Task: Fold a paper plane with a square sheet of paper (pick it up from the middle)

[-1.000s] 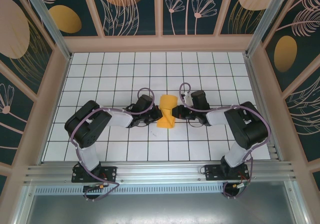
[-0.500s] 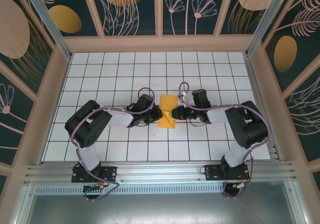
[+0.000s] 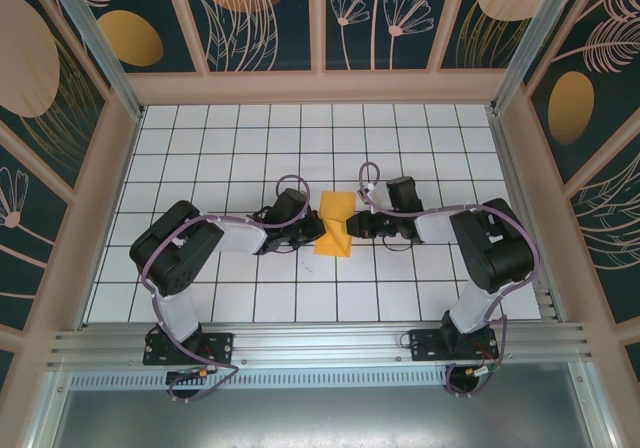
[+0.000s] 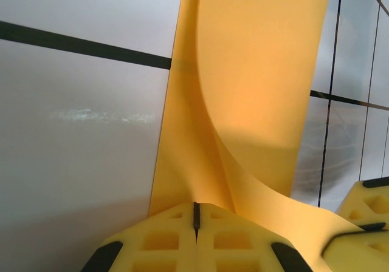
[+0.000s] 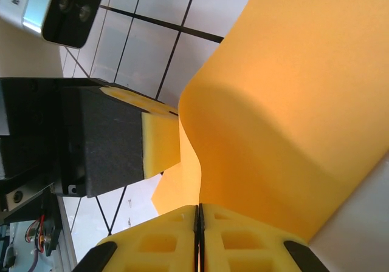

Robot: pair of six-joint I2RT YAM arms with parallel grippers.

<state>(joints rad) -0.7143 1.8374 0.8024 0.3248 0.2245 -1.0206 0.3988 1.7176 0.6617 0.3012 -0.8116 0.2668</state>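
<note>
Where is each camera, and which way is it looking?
Top camera: up high behind the arms, looking down at the table; both arms show, the left hand and right hand meeting at the orange paper.
Left wrist camera: on the left arm, looking along its shut fingers at the paper.
Right wrist camera: on the right arm, looking past its shut fingers at the paper and the left hand.
Shared: both wrist views see the curled paper.

White tiled table [image 3: 200, 148] with thin dark grid lines, orange-yellow sheet of paper [image 3: 335, 208] near its centre, narrow at the waist, ends spreading toward 12 and 6 o'clock, one part flat on the tiles, another curling upward
</note>
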